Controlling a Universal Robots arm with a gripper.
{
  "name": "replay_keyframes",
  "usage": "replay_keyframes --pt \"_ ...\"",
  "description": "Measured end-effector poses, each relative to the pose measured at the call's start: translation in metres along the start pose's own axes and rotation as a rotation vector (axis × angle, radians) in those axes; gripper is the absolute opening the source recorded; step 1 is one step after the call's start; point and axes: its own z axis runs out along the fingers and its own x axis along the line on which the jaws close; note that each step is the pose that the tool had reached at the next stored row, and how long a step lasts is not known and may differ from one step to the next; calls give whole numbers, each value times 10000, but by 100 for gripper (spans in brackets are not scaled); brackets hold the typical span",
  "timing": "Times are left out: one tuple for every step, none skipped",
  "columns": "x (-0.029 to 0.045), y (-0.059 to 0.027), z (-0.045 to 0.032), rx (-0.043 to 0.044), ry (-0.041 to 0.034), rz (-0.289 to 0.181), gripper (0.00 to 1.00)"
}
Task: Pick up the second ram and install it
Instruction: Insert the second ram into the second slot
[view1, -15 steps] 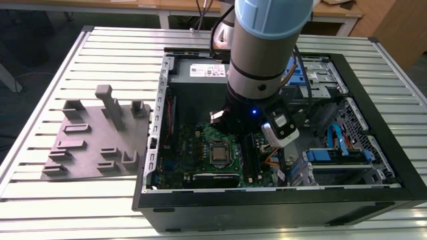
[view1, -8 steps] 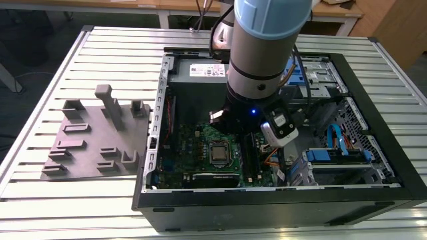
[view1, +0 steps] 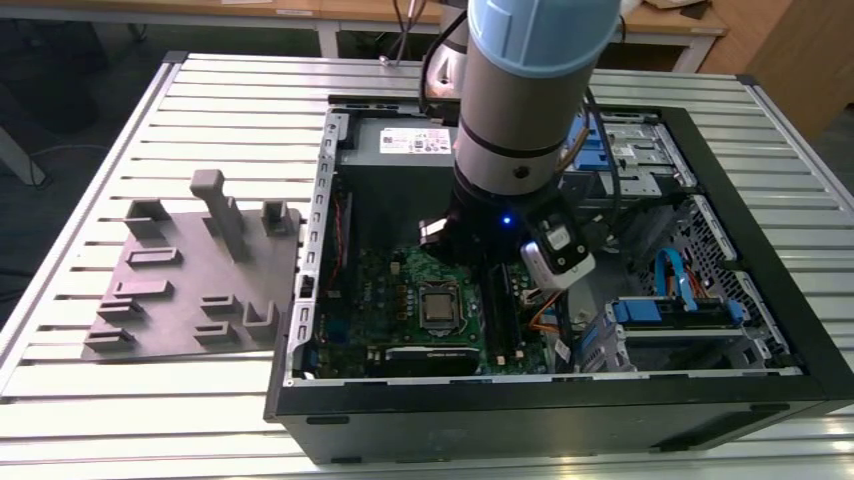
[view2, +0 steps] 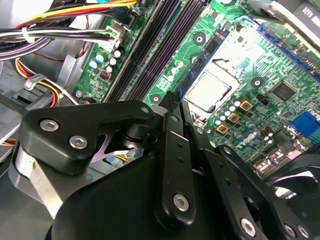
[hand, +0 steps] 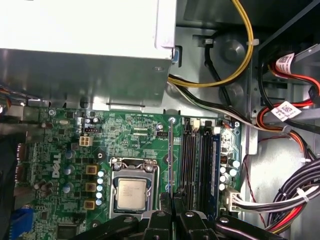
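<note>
On the desk (view1: 80, 200), a grey fixture block (view1: 187, 270) sits at nine o'clock of the open computer case (view1: 534, 420). Inside, above the motherboard (hand: 135, 135), the gripper (hand: 172, 201) has its fingers (hand: 161, 206) clamped on the second ram (hand: 171, 160), held edge-on beside the black memory slots (hand: 190, 160).

Colours inside an open black computer case (view1: 561, 425) on a pale grey ribbed tabletop (view1: 160, 140).

Green motherboard (hand: 145, 130) with a silver processor (hand: 132, 194), black memory slots (hand: 189, 165) beside one blue stick (hand: 214, 162); yellow cable (hand: 240, 60) at upper right, grey holder tray (view1: 187, 290) at left, light blue arm (view1: 534, 40), black pincer (hand: 172, 202).
</note>
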Motion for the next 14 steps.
replay_keyframes --pt "-1 6 2 0 0 -1 14" --pt "-2 8 6 -2 -1 -1 14" --pt "-2 7 10 -2 -1 3 14" --pt "-2 7 13 1 -2 32 14" --pt "-2 7 17 5 -10 153 14" --pt "-2 7 20 10 -18 276 14" --pt "-2 7 24 13 -27 406 14" --pt "-2 7 29 15 -36 525 14" --pt "-4 6 33 18 -39 591 14" --pt "-11 5 36 23 -41 625 14" --pt "-20 3 40 26 -42 642 14" --pt "-33 0 43 29 -43 653 14" --pt "-42 -3 47 30 -44 664 14" --pt "-49 -7 50 31 -45 675 14"
